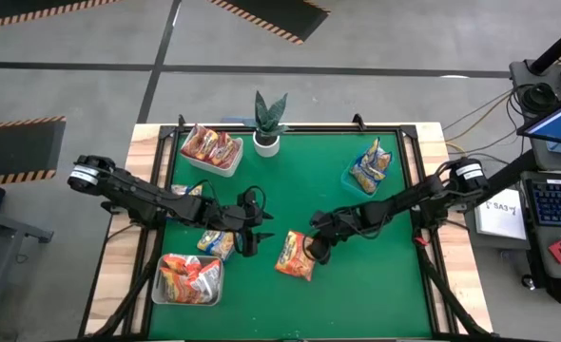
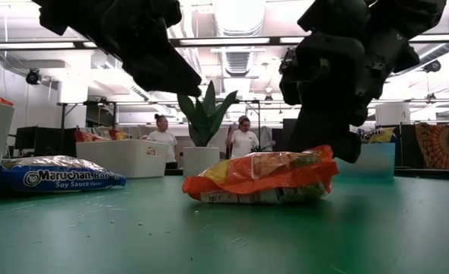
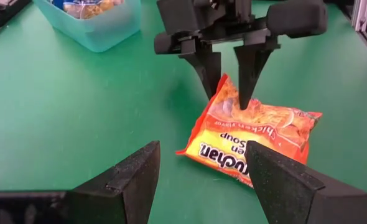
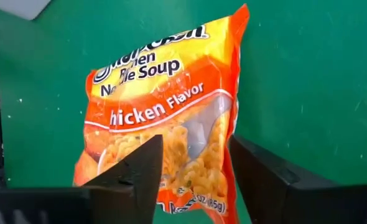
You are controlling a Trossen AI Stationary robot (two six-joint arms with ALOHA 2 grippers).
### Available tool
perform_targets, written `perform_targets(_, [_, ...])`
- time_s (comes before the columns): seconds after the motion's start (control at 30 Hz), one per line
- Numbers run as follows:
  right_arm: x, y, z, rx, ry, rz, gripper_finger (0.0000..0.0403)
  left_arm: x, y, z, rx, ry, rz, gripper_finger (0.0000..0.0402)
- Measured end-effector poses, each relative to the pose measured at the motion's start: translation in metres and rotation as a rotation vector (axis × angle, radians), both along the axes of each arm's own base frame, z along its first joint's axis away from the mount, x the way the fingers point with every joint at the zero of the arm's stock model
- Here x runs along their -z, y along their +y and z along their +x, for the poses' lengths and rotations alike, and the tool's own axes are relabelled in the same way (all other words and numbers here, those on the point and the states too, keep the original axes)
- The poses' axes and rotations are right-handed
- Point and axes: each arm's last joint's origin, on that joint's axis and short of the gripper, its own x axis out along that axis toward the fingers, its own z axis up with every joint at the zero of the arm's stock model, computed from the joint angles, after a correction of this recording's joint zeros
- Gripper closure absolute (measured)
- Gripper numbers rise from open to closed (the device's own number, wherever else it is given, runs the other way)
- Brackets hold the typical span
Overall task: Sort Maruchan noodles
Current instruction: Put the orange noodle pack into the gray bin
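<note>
On the green desk, white trays at the back left and front left hold red-orange packets, and a teal bin holds blue-and-yellow ones. The right gripper has its jaws spread over an edge of the orange Chicken Flavor packet lying mid-desk, not clenched. The left gripper hovers released, and only the low view reads "Soy Sauce" on the blue packet lying beside it.

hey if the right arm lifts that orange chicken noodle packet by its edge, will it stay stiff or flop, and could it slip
The orange packet would probably hold its shape in the middle, since a noodle block shows through its window, while the crinkly ends likely bend. Its glossy wrapper looks slippery, so it may slide in the right gripper, whose jaws stand open over one end. It seems light and sits flat, so it shouldn't roll.
</note>
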Motion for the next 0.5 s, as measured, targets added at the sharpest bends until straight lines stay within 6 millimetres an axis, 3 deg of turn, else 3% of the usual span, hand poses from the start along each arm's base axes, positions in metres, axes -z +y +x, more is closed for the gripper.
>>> perform_targets(0.5, [-0.001,-0.0025,0.0015,-0.063,-0.034,-0.072,0.0386,-0.0081,-0.0007,0.0045,0.01,-0.094,-0.002,0.0182])
